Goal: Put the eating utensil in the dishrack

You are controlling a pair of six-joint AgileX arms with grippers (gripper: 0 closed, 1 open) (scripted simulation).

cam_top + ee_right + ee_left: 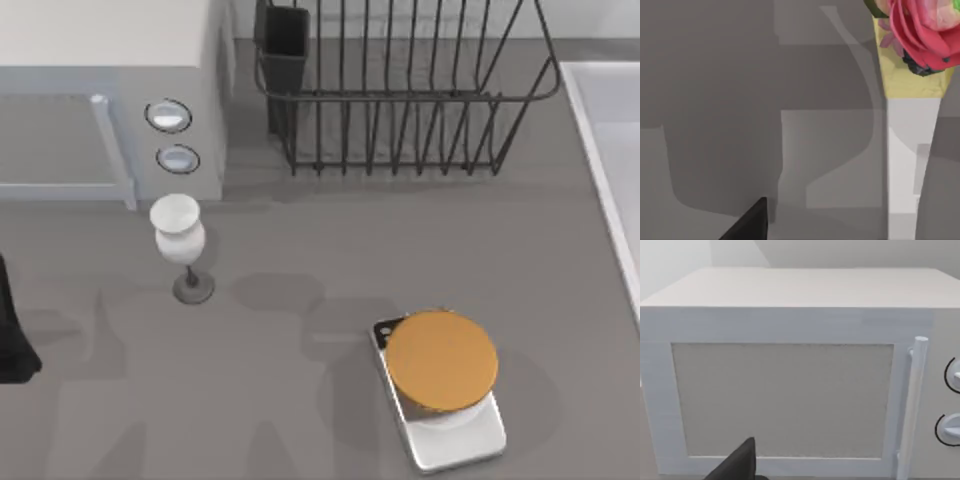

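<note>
The dishrack (400, 95) stood at the table's (300, 250) far edge, right of the microwave (110, 95), its cup at the left corner. No utensil was visible; perhaps it lay hidden. A goblet (180, 240) stood before the microwave, and an orange disc (441, 360) rested on a scale (455, 440) nearer. The left arm (12, 330) sat parked at the left edge; whether either pincer was wide or narrow I could not tell.

— Any writing, numbers or brand marks to read?
— None. The microwave (110, 95) at the desk's far left corner has two dials (168, 116), and they look blank, though any fine markings may be too small to make out.
</note>
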